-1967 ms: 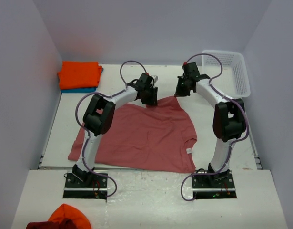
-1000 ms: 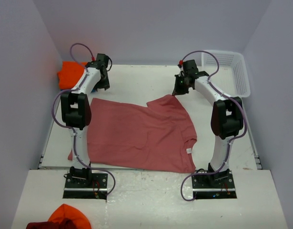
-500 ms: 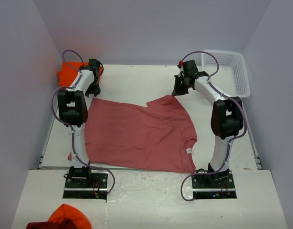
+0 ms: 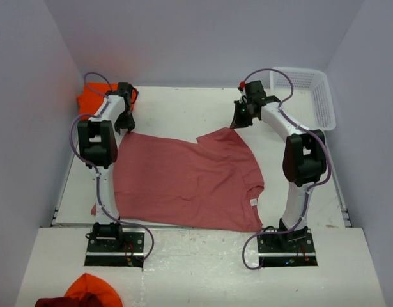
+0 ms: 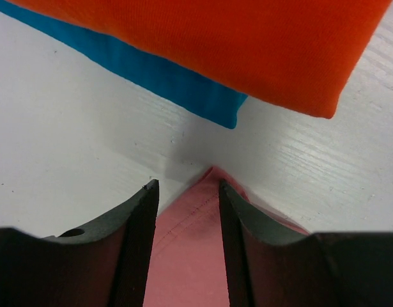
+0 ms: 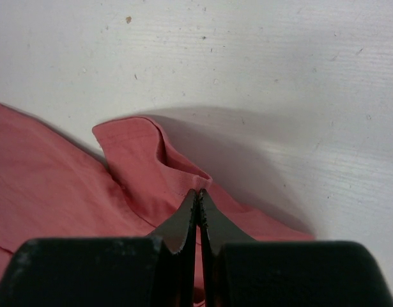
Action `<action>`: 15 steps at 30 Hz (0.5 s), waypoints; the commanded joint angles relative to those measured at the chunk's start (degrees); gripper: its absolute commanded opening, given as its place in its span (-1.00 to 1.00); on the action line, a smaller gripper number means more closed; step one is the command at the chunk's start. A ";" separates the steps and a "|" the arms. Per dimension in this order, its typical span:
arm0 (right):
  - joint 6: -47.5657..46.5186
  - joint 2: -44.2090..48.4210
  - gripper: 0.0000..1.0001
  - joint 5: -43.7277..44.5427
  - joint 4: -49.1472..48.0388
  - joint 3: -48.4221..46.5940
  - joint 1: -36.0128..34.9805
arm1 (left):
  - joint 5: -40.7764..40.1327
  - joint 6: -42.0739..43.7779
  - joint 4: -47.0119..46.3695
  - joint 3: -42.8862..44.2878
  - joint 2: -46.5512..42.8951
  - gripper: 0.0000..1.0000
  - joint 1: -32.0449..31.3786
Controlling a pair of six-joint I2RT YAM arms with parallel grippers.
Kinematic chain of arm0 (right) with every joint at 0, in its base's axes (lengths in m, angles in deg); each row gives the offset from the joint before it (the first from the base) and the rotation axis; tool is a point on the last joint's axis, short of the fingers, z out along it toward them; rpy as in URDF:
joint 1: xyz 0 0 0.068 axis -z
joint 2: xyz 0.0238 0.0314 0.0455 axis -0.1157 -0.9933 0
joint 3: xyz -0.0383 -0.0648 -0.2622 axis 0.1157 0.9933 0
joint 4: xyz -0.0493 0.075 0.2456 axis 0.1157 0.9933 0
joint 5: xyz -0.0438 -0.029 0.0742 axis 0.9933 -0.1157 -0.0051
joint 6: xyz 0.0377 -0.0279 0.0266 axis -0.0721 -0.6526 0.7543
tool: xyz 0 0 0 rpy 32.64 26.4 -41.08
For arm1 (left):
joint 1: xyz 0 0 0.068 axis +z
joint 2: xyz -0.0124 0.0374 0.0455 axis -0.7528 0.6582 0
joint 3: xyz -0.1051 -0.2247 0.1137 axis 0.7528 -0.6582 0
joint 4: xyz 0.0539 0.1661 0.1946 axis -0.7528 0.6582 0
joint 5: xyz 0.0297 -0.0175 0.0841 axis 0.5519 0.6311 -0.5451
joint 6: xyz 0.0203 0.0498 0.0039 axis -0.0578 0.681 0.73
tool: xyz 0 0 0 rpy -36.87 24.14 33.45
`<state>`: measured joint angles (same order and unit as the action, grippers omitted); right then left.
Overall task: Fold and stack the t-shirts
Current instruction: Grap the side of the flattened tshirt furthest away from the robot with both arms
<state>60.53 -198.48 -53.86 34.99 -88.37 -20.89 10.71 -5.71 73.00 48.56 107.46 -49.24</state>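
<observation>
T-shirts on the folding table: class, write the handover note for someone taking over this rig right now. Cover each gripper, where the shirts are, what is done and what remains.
Left gripper: open, fingers straddling the far left corner of the salmon-red t-shirt, not clamped.
Right gripper: shut on that shirt's far right corner, a pinch of cloth raised.
Orange t-shirt lies folded on the teal t-shirt at the far left.
Done: those two folded and stacked.
Left: fold the salmon-red one, which lies spread out, and add it to the stack.
</observation>
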 commanded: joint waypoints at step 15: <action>-0.77 0.26 -1.00 -1.07 -0.29 -0.97 -0.09 | 7.32 -0.83 -5.64 -4.26 -3.50 -0.16 0.40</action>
<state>60.53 -198.48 -54.03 34.99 -88.37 -20.89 15.56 -5.75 69.27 45.35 105.67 -48.85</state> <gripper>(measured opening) 0.006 0.420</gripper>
